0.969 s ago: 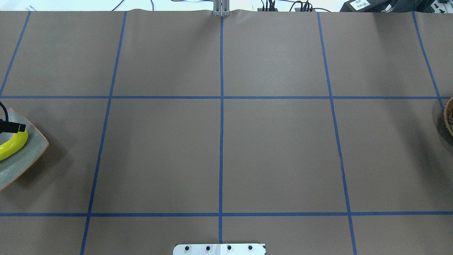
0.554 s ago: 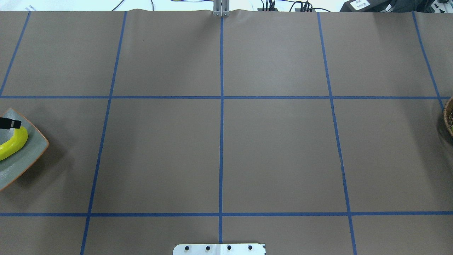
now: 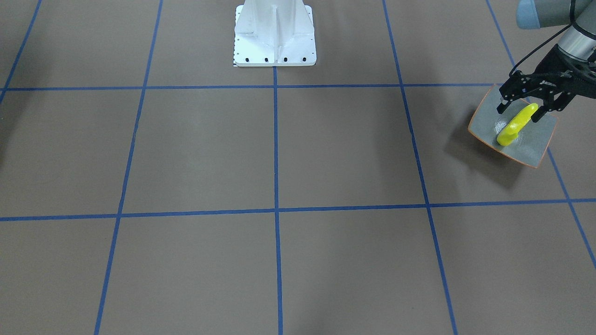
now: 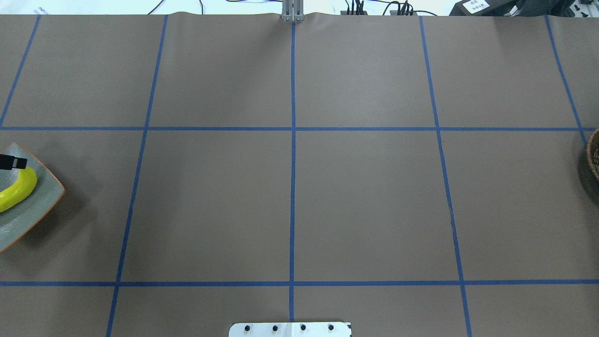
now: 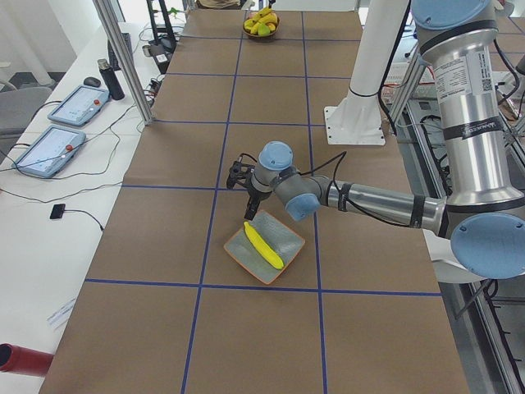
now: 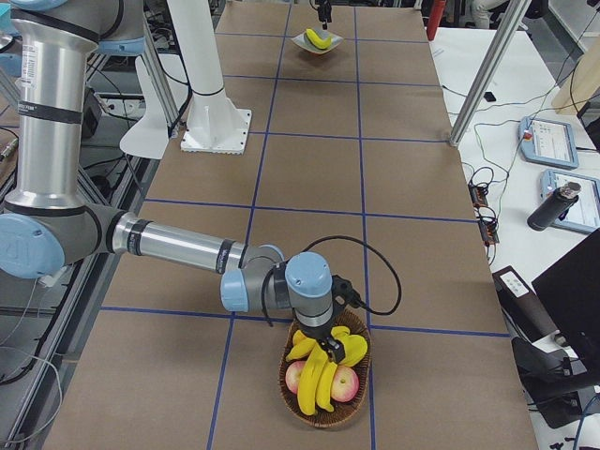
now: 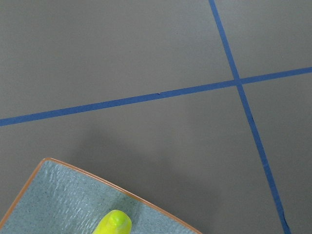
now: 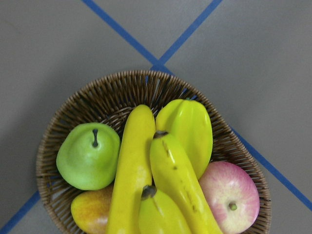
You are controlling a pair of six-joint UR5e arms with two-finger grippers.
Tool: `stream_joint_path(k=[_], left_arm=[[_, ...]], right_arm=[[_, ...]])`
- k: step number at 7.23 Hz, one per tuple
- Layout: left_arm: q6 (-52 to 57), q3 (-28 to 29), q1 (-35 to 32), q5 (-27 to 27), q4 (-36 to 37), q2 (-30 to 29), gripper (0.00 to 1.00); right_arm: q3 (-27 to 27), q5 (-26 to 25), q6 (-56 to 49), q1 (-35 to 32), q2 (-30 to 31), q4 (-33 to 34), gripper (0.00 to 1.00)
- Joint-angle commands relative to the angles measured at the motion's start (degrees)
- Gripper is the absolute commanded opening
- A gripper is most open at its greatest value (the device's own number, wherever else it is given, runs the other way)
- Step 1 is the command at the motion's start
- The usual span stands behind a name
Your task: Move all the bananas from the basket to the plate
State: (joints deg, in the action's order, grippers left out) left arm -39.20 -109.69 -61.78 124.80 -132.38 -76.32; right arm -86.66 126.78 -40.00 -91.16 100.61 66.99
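A wide passage is offered across the middle of the bench (image 4: 365, 206), bounded only by the white robot base (image 3: 274, 35) at the middle of the robot's edge. At the left end, the plate (image 3: 535, 144) is crossed by one banana (image 3: 514, 124), and the left pincer (image 3: 518, 114) is held over its end with jaws spread. At the right end, the basket (image 8: 161, 87) is packed tight with bananas (image 8: 178, 178), a pear (image 8: 87, 156) and an apple (image 8: 230, 195), and is overhung by the right pincer (image 6: 328, 349).

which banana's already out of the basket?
The single banana lying alone on the grey plate, at the open left gripper. The other bananas are piled together in the wicker basket.
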Motion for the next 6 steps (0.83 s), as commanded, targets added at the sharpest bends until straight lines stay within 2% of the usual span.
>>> stream_joint_path(k=[1,3,5,6], left_arm=[[0.0,-0.08,-0.01,0.0,-0.07,0.04,1.0],[0.0,-0.08,-0.27,0.0,-0.24,0.21,1.0],[0.0,0.01,-0.27,-0.09,-0.33,0.21,1.0],[0.0,0.01,-0.27,-0.09,-0.33,0.21,1.0]], right_arm=[[6.04,-0.57,-1.13,-0.07,1.18,-10.89,0.99],[6.06,-3.98,-2.88,-0.07,1.0,-11.09,0.94],[6.32,-4.79,-3.15,-0.07,1.0,-11.18,0.81],[6.33,-5.57,-3.15,0.01,1.0,-11.18,0.8]])
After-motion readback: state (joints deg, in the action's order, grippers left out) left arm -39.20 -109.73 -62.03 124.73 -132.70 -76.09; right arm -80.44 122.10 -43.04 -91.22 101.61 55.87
